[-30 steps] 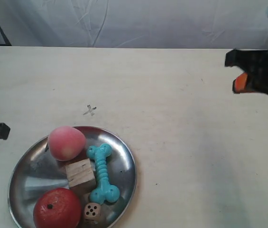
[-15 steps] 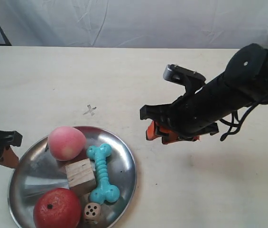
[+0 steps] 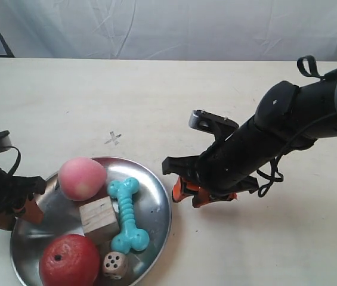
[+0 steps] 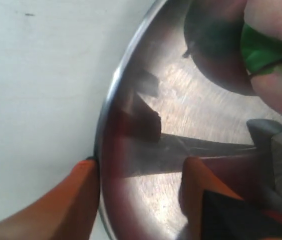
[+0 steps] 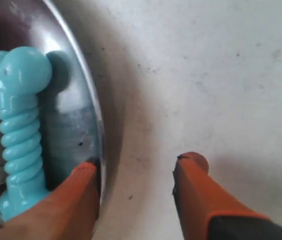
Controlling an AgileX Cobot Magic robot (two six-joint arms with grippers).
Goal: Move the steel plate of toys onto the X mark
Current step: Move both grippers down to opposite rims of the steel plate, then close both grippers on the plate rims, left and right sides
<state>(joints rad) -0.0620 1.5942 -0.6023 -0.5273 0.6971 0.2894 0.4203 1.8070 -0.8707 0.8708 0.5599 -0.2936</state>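
Observation:
The steel plate lies at the exterior view's lower left, below the X mark. It holds the pink peach, red apple, turquoise bone, wooden cube and die. My left gripper is open, one orange finger outside the plate's rim and one inside. My right gripper is open at the opposite rim, one finger at the rim near the bone, the other over the table.
Pale beige tabletop runs from the plate to a white cloth backdrop. The right arm's black body stretches across the table's right half. The peach and its green leaf show close to the left gripper.
The right arm swept in from the far right edge down to the plate's right rim. The left gripper moved in onto the plate's left rim. The plate and toys have barely shifted.

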